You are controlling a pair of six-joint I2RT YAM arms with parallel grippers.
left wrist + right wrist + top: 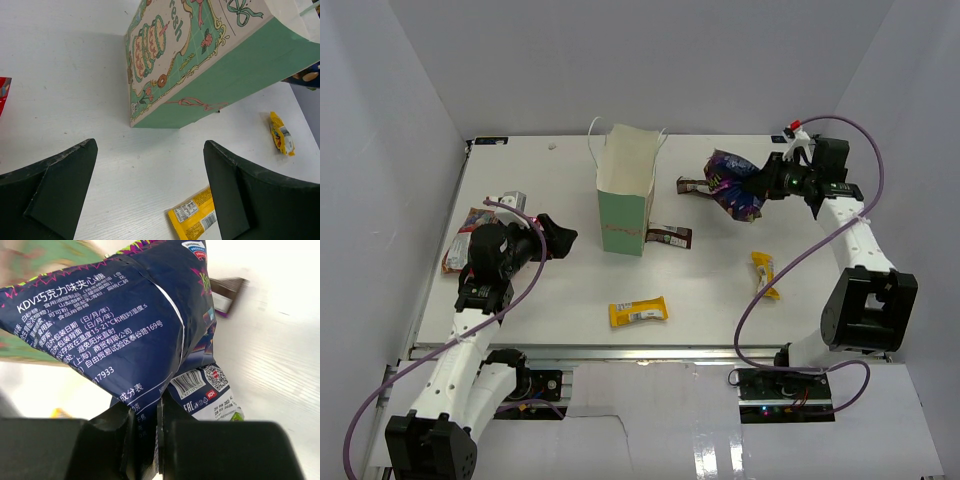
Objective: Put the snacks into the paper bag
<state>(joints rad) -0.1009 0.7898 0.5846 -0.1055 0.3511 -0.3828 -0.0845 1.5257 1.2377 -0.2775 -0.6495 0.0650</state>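
The mint-green paper bag (623, 195) stands upright at the table's middle, open at the top; its printed side shows in the left wrist view (200, 60). My right gripper (767, 182) is shut on the large dark blue crinkly bag (735, 183), held off the table right of the paper bag; the blue bag fills the right wrist view (115, 325). My left gripper (556, 238) is open and empty, left of the paper bag. One yellow bar (638, 312) lies in front of the paper bag, another (764, 274) to the right. Dark brown bars lie beside the paper bag (667, 236) and behind (692, 186).
A red-orange packet (463, 240) lies at the left, beside my left arm. White walls close the table on three sides. The yellow bar also shows by my left finger (195, 215).
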